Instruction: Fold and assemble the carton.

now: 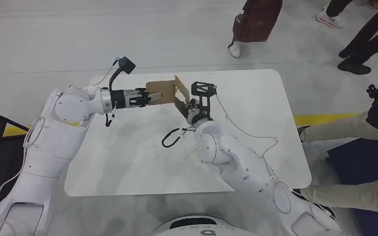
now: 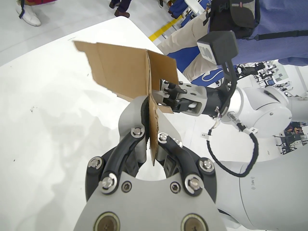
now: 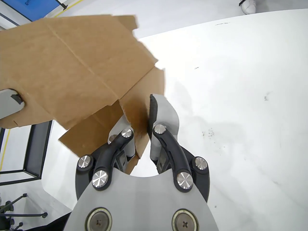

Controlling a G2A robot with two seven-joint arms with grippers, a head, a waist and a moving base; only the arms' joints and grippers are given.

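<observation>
A brown, partly folded carton (image 1: 168, 91) hangs above the far middle of the white table (image 1: 254, 147), held between both arms. My left gripper (image 1: 149, 98) is shut on one panel's edge; in the left wrist view that edge of the carton (image 2: 120, 70) stands upright between the closed fingers of the left gripper (image 2: 149, 102). My right gripper (image 1: 190, 108) is shut on a lower flap at the opposite side. In the right wrist view the carton (image 3: 72, 68) spreads out above the right gripper (image 3: 141, 111), hiding one finger. A finger of the left gripper also appears in front of the carton.
The table's white top (image 3: 228, 85) carries a few small dark marks. A black cable loop (image 1: 171, 138) hangs from the right arm near the table's middle. People stand beyond the far edge (image 1: 254, 23) and at the right side (image 1: 348, 130).
</observation>
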